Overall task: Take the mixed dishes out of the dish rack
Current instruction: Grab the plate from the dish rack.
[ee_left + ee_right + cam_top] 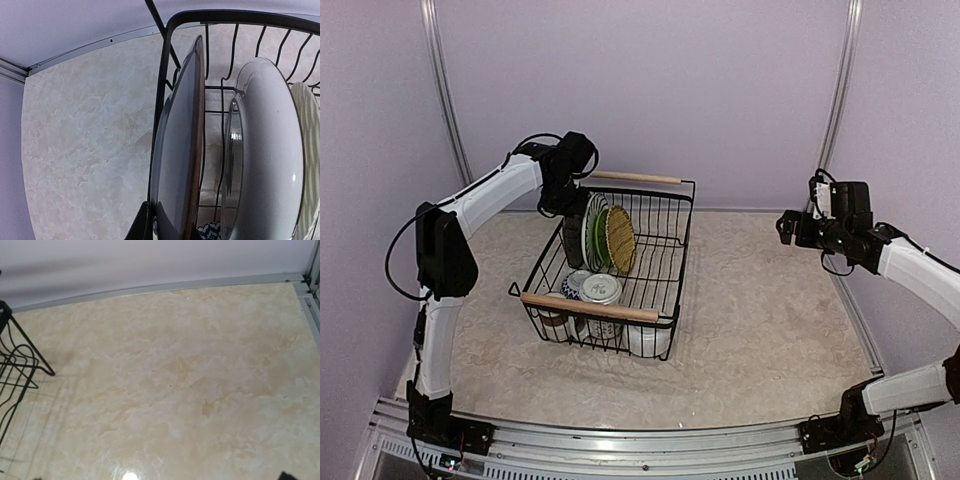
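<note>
Left wrist view: fingers [143, 226] pinch the dark plate [175, 160] at the rack's [165, 60] far left corner.

This plate stands on its edge, first in the row, right by the rack's left wall, so the way out is straight up. The left gripper [570, 213] looks clenched on its top rim, but only the very tips show. The right gripper [785, 228] hangs wide open and empty, well apart, over the table's [770, 330] right side. A white plate [270, 160] stands just beside. The near handle [590, 307] partly hides the bowl [601, 290].
</note>
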Action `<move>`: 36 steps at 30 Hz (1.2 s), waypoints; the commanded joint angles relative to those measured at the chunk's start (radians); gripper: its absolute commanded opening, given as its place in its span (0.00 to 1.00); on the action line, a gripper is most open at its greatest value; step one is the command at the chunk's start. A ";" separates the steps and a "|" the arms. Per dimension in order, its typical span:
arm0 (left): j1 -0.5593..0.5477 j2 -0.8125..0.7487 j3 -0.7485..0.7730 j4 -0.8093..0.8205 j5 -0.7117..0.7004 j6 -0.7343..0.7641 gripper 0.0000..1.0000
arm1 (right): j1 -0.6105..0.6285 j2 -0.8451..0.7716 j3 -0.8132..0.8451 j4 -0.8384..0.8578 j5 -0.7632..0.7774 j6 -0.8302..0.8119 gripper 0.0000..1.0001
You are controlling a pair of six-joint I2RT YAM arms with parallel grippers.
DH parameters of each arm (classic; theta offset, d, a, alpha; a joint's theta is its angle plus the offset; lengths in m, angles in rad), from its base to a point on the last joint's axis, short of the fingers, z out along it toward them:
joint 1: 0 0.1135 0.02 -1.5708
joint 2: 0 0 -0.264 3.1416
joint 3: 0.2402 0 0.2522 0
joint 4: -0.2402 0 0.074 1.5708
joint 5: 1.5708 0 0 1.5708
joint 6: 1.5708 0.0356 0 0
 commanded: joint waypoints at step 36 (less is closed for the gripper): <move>0.013 -0.411 0.068 0.058 0.072 -0.151 0.00 | 0.191 0.251 0.175 0.041 -0.043 0.112 1.00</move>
